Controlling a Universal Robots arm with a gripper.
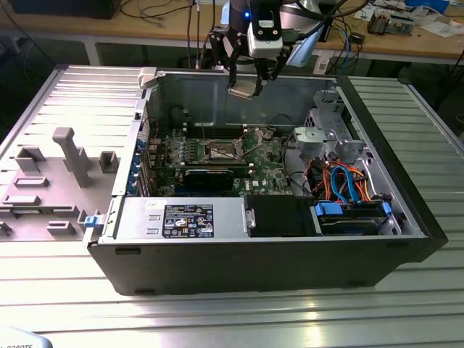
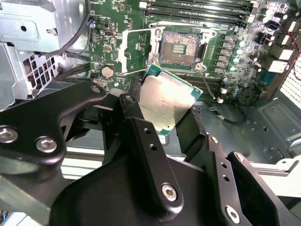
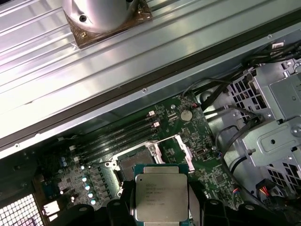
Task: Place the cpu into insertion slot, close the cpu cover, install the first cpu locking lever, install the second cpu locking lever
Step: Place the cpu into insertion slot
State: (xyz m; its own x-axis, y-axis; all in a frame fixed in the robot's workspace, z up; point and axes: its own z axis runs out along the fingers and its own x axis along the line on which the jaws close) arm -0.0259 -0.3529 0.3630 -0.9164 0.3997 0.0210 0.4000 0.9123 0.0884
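— Between the fingers of our pincer [image 2: 162,113] we have the cpu [image 2: 168,96], clamped by two opposite edges, its dull metal top facing the wrist cameras.

— So the pincer is narrowed onto the chip. Which way does the insertion slot [image 2: 181,47] lie from it?

— Below the chip and a little ahead of it, well apart. In the exterior view we see the pincer [image 1: 250,72] high over the open computer case [image 1: 290,264], with the slot [image 1: 221,151] down on the board.

— Are the chip's edges square to the slot's?

— We judge not quite. In both wrist views the chip seems turned a little against the socket's rim, and in the exterior view it hangs tilted. The camera angle may account for part of that.

— And the cpu cover [image 2: 124,52]?

— Swung open just beside the slot, so the socket's contacts lie bare.

— What can we not make out?

— In the first wrist view the chip [image 3: 161,193] hides part of the slot [image 3: 134,162]. We cannot tell the locking levers from the metalwork around the socket. Beyond run the memory slots [image 2: 197,5], and the case stands on the ribbed counter [image 1: 217,312].
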